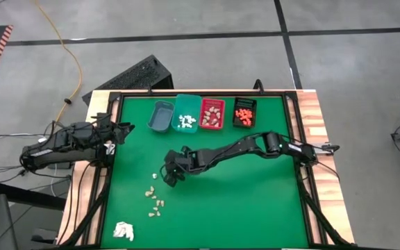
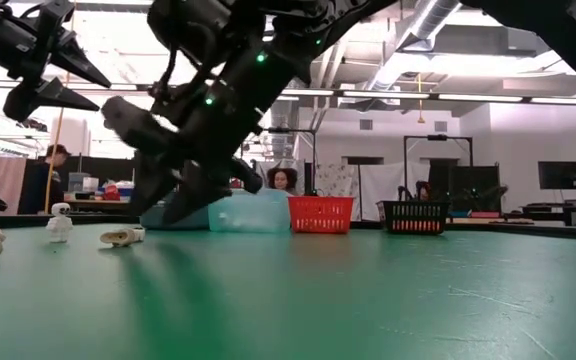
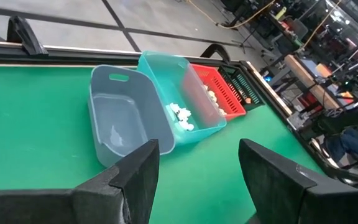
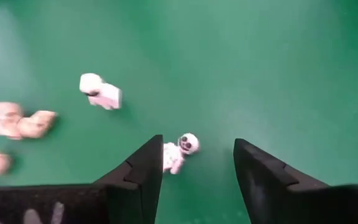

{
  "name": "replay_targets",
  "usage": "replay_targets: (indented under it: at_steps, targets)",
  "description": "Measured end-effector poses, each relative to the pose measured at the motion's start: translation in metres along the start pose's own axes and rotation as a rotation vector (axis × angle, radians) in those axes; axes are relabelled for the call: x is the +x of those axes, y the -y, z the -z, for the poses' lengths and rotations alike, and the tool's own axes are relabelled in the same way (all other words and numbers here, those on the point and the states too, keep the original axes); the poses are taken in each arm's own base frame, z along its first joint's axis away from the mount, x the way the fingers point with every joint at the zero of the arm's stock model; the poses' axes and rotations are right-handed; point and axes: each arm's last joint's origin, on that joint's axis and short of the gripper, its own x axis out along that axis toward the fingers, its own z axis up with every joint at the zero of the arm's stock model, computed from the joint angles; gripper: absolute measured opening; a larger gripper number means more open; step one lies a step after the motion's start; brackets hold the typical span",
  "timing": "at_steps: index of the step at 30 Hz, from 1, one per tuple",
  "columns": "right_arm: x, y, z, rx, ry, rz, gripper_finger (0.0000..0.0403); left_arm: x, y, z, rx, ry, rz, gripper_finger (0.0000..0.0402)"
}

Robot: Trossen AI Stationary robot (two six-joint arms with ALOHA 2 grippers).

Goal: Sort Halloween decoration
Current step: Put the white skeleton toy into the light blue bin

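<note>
Small white and beige decoration pieces lie on the green mat at the near left. My right gripper is open and low over the mat, with a tiny white skull-headed piece between its fingers, close to one finger. Another white piece and beige pieces lie beyond it. My left gripper is open and empty above the table's left edge. White pieces lie in the teal bin, beige ones in the red bin, orange ones in the black bin. My right gripper stands open, its fingers pointing down on either side of the white skull-headed piece. The piece lies on the mat right beside one finger. I cannot tell whether that finger touches it.
The grey bin stands left of the teal one in the row at the far edge. A white papery wad lies at the near left corner. Bare green mat spreads to the near right. People show in the room beyond.
</note>
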Motion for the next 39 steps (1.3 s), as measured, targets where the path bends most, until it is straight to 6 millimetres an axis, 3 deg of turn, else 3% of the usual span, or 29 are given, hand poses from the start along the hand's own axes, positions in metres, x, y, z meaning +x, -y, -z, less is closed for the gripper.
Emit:
replay_targets:
  at_steps: [6, 13, 21, 25, 32, 36, 39]
  targets:
    - [0.014, -0.012, 0.021, 0.011, 0.013, 0.030, 0.0172, 0.000, 0.000, 0.001, 0.003, -0.010, -0.002, 0.0210]
    - [0.014, -0.010, 0.027, 0.106, 0.012, 0.118, 0.0138, 0.000, -0.001, 0.001, 0.005, -0.011, -0.002, 0.0210]
    - [0.010, -0.012, 0.020, 0.117, 0.027, 0.123, 0.0018, 0.000, -0.001, 0.001, 0.006, -0.011, -0.001, 0.0210]
    - [0.005, -0.017, 0.007, 0.103, 0.048, 0.106, 0.0010, 0.000, 0.000, 0.001, 0.006, -0.012, -0.001, 0.0210]
    - [-0.013, -0.016, -0.038, 0.010, 0.115, 0.092, 0.0002, 0.000, 0.000, 0.001, 0.006, -0.011, 0.000, 0.0210]
    - [-0.026, -0.005, -0.067, -0.065, 0.143, 0.136, 0.0001, 0.000, 0.000, 0.001, 0.005, -0.010, 0.000, 0.0210]
    - [-0.033, 0.015, -0.087, -0.115, 0.132, 0.197, 0.0001, 0.000, 0.000, 0.001, 0.005, -0.010, 0.000, 0.0210]
